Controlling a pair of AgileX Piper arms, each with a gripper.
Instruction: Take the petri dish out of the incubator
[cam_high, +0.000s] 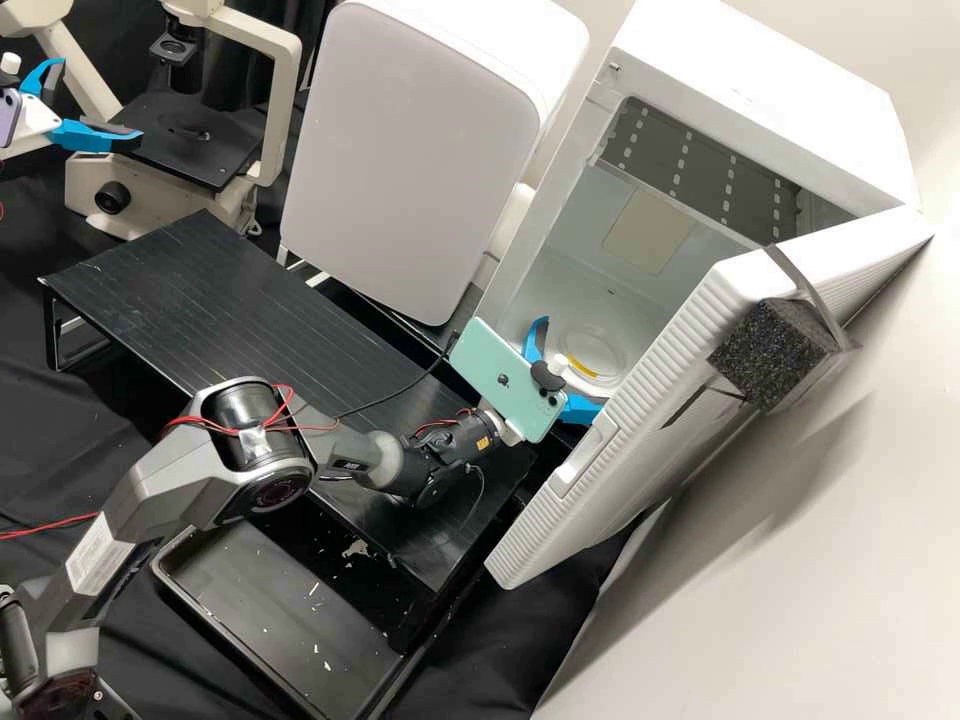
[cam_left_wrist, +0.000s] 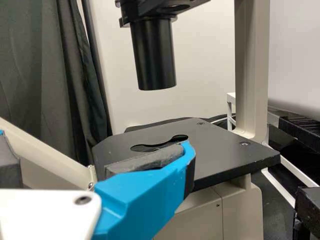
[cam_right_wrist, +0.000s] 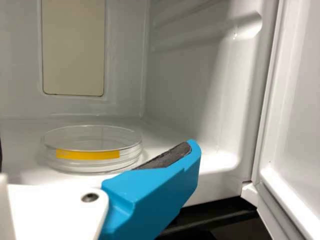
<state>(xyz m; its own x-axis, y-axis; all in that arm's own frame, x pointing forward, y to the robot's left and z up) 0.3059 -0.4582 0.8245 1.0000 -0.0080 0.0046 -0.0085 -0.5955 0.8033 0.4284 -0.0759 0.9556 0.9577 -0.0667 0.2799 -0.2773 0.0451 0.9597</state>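
As the high view's clock face has it, a black tray (cam_high: 270, 610) sits nearest, at seven o'clock, with the black stand (cam_high: 190, 290) beyond it at nine. At three o'clock, the right gripper (cam_high: 572, 362) is at the mouth of the white incubator (cam_high: 770, 80), its blue fingers spread wide, nothing gripped between them. Just ahead of them the petri dish (cam_high: 592, 355) lies flat on the incubator floor, its yellow strip toward the gripper; whether a finger touches it, I cannot tell. The incubator door stands open toward four o'clock. Farther back, at ten o'clock, the left gripper (cam_high: 100, 100) hangs well parted and unladen before the microscope (cam_high: 270, 110).
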